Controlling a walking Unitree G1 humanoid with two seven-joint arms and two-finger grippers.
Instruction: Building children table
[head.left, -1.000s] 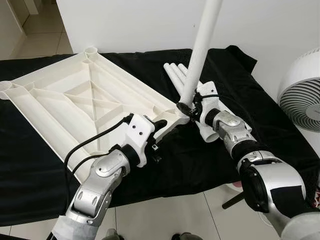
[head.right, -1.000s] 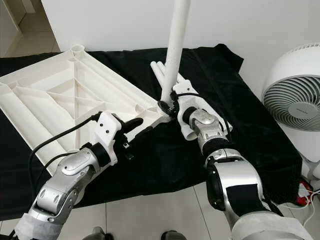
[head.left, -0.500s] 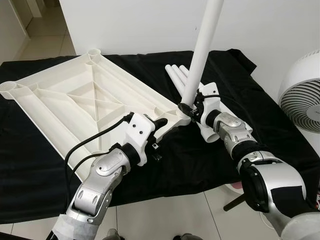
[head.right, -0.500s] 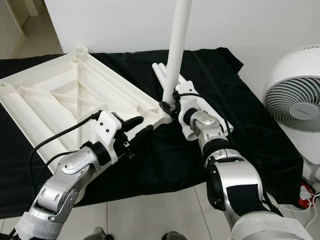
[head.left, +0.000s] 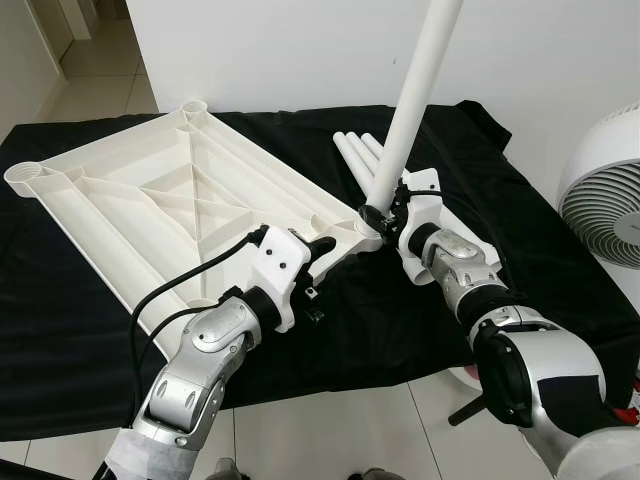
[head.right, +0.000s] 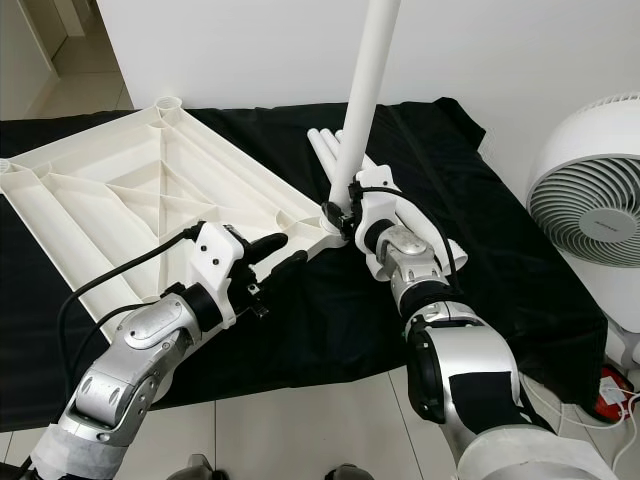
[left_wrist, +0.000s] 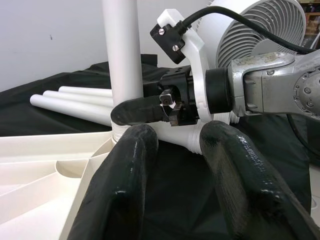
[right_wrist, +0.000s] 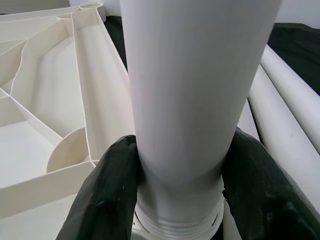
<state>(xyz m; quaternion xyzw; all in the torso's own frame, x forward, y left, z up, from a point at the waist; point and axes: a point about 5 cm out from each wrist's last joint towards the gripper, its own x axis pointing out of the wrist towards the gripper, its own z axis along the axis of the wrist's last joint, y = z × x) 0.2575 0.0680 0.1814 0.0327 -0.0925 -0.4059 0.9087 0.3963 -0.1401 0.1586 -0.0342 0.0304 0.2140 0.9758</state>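
White ribbed plastic dominates my view: the tabletop (head.left: 170, 205) lies upside down on a black cloth (head.left: 420, 320) spread over the bench, its underside a lattice of raised ribs with round sockets at the corners. Its left corner sits close to the cloth's edge at the left of the frame; the near right corner ends mid-frame, with bare black cloth in front of it.

At that near right corner a smooth white tube, the leg (head.left: 415, 85), stands in the socket, leaning slightly right and running out of the top of the frame. My right hand (head.right: 343, 214) is clenched around its base; the wrist view shows both black fingers (right_wrist: 107, 192) pressed against the tube just above its threaded collar.

My left hand (head.left: 322, 258) rests at the tabletop's edge beside that corner, fingers (left_wrist: 122, 185) spread apart and grasping nothing.

Three spare legs (head.left: 358, 155) lie side by side on the cloth behind the upright one. A white fan (head.left: 605, 195) stands at the right edge, just off the bench.
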